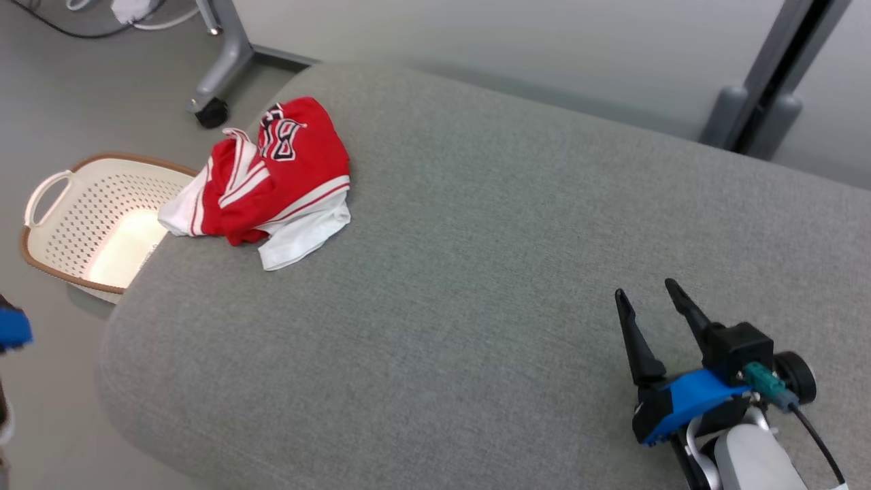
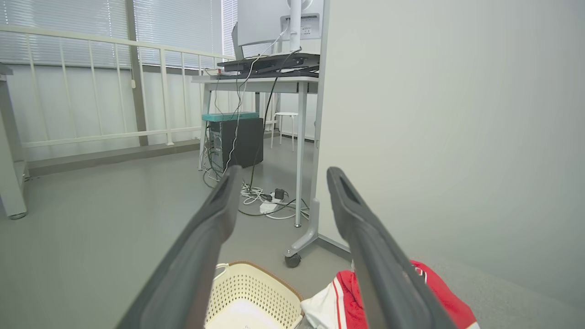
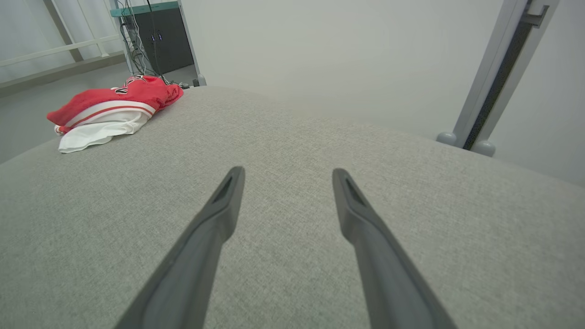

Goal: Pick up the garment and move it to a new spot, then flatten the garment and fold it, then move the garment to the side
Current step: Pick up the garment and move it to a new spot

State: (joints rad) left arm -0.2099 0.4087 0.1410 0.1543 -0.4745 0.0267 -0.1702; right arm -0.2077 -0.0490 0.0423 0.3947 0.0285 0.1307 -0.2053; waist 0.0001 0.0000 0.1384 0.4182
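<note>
A crumpled red and white garment (image 1: 269, 180) lies at the far left corner of the grey cushioned surface (image 1: 476, 272); it also shows in the right wrist view as the garment (image 3: 109, 109) and in the left wrist view as the garment (image 2: 438, 292), low and partly behind a finger. My right gripper (image 1: 646, 292) rests open over the near right of the surface, far from the garment, with nothing between its fingers (image 3: 224, 205). My left gripper (image 2: 281, 176) is open and empty, held in the air near the basket and pointing toward the room.
A cream perforated laundry basket (image 1: 81, 218) stands on the floor just left of the surface, below the garment's overhanging edge. A wheeled grey stand leg (image 1: 218, 82) is behind it. A desk with a computer tower and cables (image 2: 242, 146) stands farther off. A partition wall (image 1: 476, 34) runs behind.
</note>
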